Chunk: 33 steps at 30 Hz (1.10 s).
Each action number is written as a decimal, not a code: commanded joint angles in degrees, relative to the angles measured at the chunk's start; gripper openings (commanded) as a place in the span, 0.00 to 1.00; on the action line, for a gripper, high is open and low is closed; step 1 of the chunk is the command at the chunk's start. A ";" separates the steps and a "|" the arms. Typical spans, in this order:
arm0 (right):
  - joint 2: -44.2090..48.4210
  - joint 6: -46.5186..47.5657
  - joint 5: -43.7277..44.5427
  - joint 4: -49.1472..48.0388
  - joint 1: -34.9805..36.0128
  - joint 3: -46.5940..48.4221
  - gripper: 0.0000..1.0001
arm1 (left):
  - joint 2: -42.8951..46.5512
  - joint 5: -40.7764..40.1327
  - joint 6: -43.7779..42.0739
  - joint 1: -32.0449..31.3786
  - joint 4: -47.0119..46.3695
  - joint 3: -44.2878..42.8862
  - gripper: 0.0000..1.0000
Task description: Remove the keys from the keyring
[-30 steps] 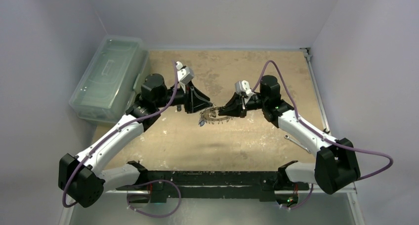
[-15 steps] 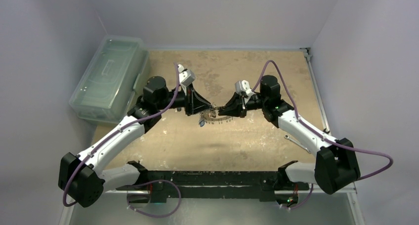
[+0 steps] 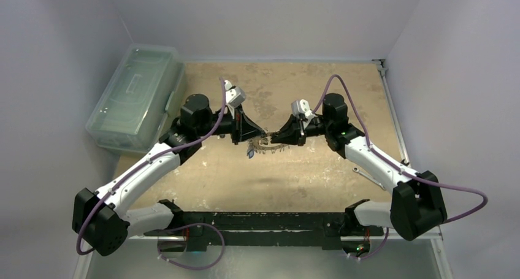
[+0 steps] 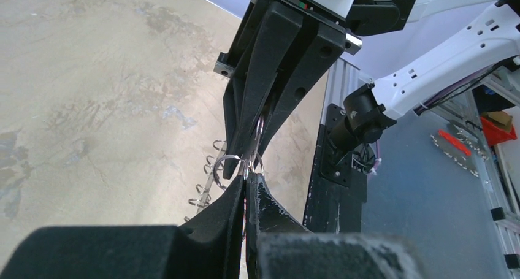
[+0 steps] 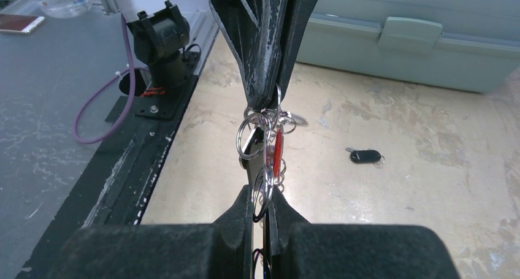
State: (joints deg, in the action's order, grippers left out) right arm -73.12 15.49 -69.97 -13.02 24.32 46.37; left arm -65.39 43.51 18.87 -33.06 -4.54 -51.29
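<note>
the left arm (image 3: 144, 168) extends forward and inward from its base at the near left, with the wrist turned toward the centre line. the right arm (image 3: 375, 159) takes the mirrored pose from the near right. the left tool (image 3: 262, 133) and the right tool (image 3: 275, 135) point at each other, tips just beside one another between the two arms, and both have their jaws closed, the left tool's fingers (image 4: 236, 202) and the right tool's fingers (image 5: 242, 214) standing nearly flat together with only a thin slit between each pair.

No text, labels or numbers are legible.
</note>
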 commanded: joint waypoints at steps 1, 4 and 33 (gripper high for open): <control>0.17 3.64 2.84 -0.11 -0.32 2.27 0.00 | 1.32 -2.67 -4.80 -0.43 6.88 -4.82 0.00; 0.26 7.41 6.88 3.74 -0.37 3.45 0.00 | 1.45 -4.08 -6.51 -0.50 11.48 -6.50 0.00; 1.58 45.16 17.48 23.70 0.45 5.68 0.00 | -16.33 -9.01 -3.85 -5.62 37.39 -20.96 0.00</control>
State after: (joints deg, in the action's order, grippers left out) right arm -73.12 52.60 -53.43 10.11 25.10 49.52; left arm -80.64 31.35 11.57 -38.39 29.21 -71.09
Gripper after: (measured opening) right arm 0.064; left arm 0.009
